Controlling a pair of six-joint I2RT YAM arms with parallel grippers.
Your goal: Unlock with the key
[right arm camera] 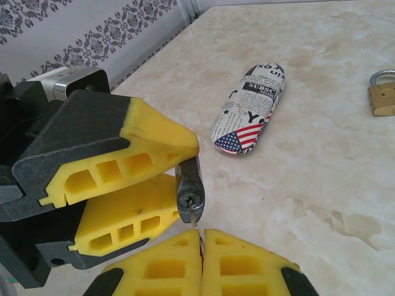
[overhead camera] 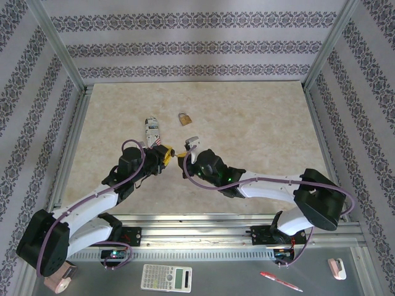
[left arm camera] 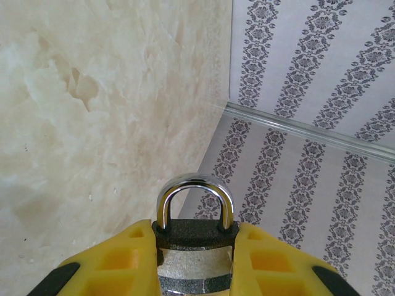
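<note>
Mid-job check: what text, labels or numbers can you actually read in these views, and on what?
"SUBSC": on the newsprint-pattern case; its other print is too blurred.
Calculator: keys and label too small to read.
Brass padlock, dark-grey padlock: no readable marking.

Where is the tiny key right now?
In the right wrist view, low centre: the key is pinched in the right gripper, its tip at the keyhole of the dark padlock held by the left gripper.

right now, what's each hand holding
Left hand: closed on the small dark-grey padlock.
Right hand: shut on the key.
</note>
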